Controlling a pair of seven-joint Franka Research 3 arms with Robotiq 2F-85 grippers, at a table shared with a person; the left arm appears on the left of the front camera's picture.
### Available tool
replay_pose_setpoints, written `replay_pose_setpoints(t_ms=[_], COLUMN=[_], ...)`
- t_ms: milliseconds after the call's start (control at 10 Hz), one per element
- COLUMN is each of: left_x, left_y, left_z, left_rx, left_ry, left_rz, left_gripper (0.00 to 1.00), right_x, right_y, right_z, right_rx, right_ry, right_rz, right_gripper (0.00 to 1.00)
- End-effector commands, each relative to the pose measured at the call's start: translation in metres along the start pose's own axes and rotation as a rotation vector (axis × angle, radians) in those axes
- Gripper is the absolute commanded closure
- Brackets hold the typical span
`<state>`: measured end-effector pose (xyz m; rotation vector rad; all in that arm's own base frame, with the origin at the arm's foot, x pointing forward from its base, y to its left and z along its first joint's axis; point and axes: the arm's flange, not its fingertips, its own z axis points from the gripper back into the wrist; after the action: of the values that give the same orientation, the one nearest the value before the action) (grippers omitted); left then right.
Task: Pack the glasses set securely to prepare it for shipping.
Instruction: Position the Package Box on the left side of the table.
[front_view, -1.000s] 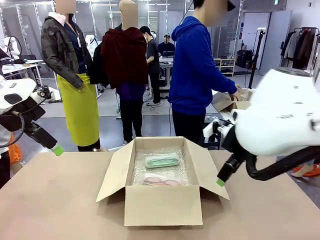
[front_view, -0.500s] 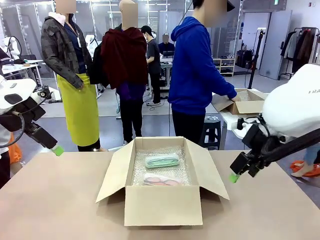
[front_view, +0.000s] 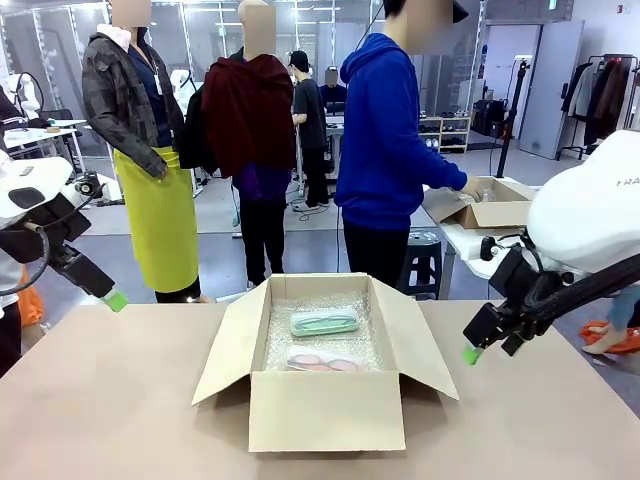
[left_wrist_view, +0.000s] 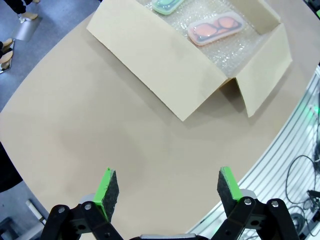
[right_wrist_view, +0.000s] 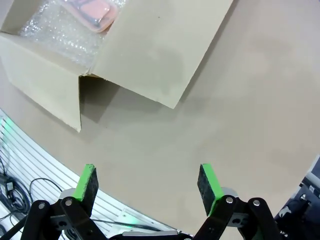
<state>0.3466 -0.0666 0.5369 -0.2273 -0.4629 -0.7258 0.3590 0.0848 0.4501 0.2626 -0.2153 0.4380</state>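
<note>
Front view: open box (front_view: 326, 408) sits mid-frame on the table (front_view: 110, 400), side flaps splayed outward. Bubble wrap (front_view: 318, 342) lines the box floor. Mint case (front_view: 324, 323) lies flat on the wrap toward the far wall. Pink case (front_view: 322, 361) lies flat nearer the front wall, just beside the mint one; cannot tell whether they touch. Both have their long axis across the frame.

Left gripper (front_view: 116, 300): left side of the frame, about level with the table's far edge, well apart from the box. In the left wrist view its fingers (left_wrist_view: 108, 186) are spread wide with nothing between the pads and bare table beneath. The box runs across the top of that frame, the pink case at upper right on the wrap, and one end of the mint case is cut by the top edge.

Right gripper (front_view: 471, 354): right side of the frame, above the table, near the tip of the box's right flap but not touching it. In the right wrist view its fingers (right_wrist_view: 207, 182) are also spread and empty, over bare table. The flap fills the upper centre, and one end of the pink case shows on the wrap at the top left.

A person (front_view: 390, 150) in a blue hoodie stands at the far side, turned toward frame right, hands at a second box (front_view: 495, 208) at upper right.
</note>
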Motion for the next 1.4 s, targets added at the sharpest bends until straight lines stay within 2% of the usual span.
replay_pose_setpoints(t_ms=[0, 500, 600, 700, 800, 1000, 1100, 1300], left_x=[0.000, 0.000, 0.062, 0.078, 0.082, 0.065, 0.056, 0.045], left_y=[0.001, 0.000, -0.002, -0.035, -0.011, 0.026, 0.041, 0.049], left_z=[0.002, 0.000, -0.024, -0.057, -0.072, -0.122, -0.134, -0.139], left_rx=[-0.009, 0.000, -0.160, -0.179, -0.329, -0.382, -0.410, -0.500], left_ry=[-0.011, 0.000, 0.121, 0.094, 0.107, 0.066, 0.065, 0.039], left_rz=[-0.005, 0.000, 0.137, 0.198, 0.309, 0.439, 0.504, 0.545], left_gripper=[0.00, 0.00, 0.00, 0.00, 0.00, 0.00, 0.00, 0.00], right_x=[-0.001, -0.001, -0.001, -0.001, -0.001, -0.001, -0.001, -0.001], right_y=[0.002, 0.002, 0.002, 0.002, 0.002, 0.002, 0.002, 0.002], right_z=[0.001, 0.001, 0.001, 0.001, 0.001, 0.001, 0.001, 0.001], right_rx=[0.007, 0.007, 0.007, 0.007, 0.007, 0.007, 0.007, 0.007], right_ry=[-0.005, -0.005, -0.005, -0.005, -0.005, -0.005, -0.005, -0.005], right_rz=[0.023, 0.023, 0.023, 0.023, 0.023, 0.023, 0.023, 0.023], right_gripper=[0.00, 0.00, 0.00, 0.00, 0.00, 0.00, 0.00, 0.00])
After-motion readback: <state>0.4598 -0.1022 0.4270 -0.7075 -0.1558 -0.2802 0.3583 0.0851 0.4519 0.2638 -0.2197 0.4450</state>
